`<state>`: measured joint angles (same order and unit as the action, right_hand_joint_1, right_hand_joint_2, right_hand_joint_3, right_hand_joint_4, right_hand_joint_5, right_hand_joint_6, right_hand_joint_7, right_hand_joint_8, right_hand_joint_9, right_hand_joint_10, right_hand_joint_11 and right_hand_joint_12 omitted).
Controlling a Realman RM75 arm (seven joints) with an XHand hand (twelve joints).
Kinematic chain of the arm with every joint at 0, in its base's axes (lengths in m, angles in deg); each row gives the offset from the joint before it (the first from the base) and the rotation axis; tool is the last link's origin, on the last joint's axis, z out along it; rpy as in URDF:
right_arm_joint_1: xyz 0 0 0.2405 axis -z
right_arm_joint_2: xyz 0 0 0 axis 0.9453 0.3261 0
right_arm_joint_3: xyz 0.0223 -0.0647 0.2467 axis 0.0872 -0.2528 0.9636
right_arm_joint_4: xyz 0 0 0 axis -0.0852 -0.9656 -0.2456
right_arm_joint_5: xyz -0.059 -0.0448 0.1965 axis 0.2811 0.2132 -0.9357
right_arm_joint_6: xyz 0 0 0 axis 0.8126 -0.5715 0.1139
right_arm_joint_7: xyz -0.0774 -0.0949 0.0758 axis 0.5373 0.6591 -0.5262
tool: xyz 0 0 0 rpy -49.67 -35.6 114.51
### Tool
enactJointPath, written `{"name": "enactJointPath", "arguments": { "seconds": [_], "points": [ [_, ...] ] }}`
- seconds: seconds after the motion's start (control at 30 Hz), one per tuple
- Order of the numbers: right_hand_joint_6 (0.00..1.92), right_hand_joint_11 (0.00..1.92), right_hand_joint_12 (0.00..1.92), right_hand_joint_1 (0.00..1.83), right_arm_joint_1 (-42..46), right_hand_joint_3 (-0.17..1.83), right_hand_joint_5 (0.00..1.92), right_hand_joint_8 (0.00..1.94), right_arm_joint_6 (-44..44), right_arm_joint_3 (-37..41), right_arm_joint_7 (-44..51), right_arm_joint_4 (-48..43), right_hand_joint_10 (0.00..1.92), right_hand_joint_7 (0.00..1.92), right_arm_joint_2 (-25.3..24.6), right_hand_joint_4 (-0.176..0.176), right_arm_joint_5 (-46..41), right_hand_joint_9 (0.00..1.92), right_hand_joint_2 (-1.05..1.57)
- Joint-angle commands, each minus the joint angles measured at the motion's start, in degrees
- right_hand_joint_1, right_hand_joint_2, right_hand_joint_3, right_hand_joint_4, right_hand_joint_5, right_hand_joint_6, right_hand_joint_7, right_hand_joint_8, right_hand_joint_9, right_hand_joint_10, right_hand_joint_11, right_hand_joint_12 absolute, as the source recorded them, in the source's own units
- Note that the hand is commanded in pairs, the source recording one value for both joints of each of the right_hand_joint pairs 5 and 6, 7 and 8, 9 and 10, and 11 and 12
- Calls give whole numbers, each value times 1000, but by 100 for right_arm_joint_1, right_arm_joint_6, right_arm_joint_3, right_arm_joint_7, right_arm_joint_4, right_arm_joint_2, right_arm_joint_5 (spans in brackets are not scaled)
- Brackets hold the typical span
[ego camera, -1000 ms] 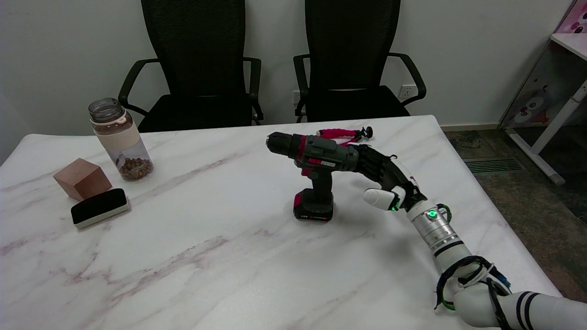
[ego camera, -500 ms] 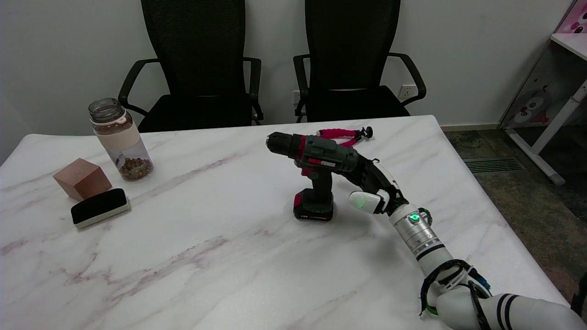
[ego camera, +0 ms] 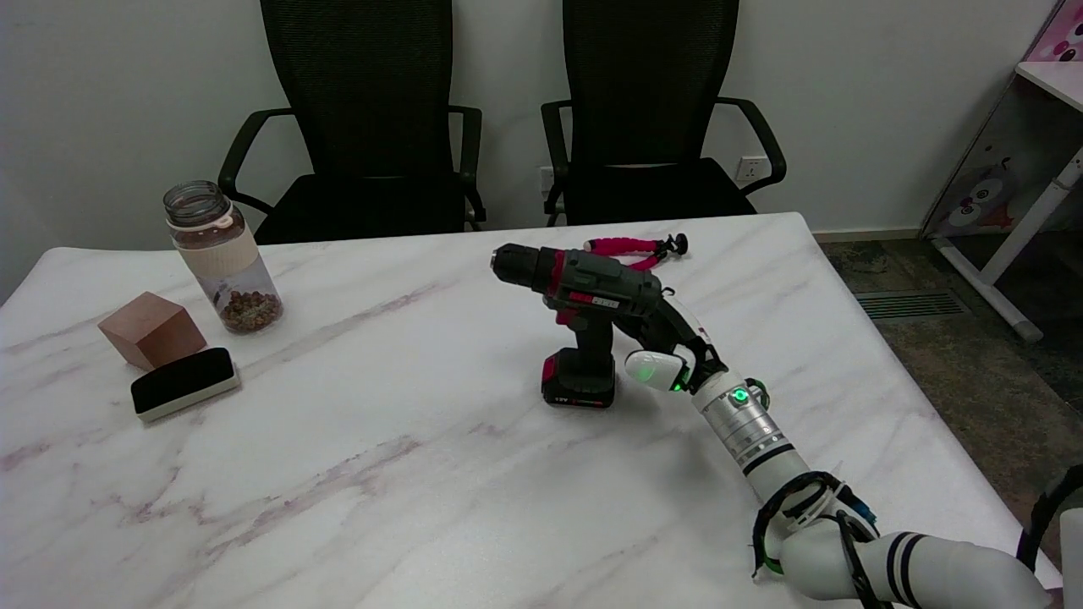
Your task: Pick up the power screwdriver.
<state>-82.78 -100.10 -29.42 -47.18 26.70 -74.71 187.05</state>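
right hand tucked right behind power screwdriver, screwdriver upright on table; finger spread honestly unclear

Power screwdriver upright on its battery base in the middle of the marble table, chuck to the left. Right hand just behind the handle, under the rear of the body; contact not clear. Behind it, a pink tripod. At left: jar, wooden cube, black-topped eraser.
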Motion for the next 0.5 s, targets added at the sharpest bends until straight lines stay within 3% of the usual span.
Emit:
{"name": "enactJointPath", "arguments": {
  "seconds": [0.03, 0.5],
  "points": [
    [375, 254, 254, 930, -347, 1003, 375, 375, 29, -308, -174, -161, 231, 375, -136, 176, 97, 231, -472],
    [358, 237, 237, 931, -463, 970, 358, 358, 117, -407, -601, -250, 232, 358, -136, 176, 475, 232, -474]
  ]
}}
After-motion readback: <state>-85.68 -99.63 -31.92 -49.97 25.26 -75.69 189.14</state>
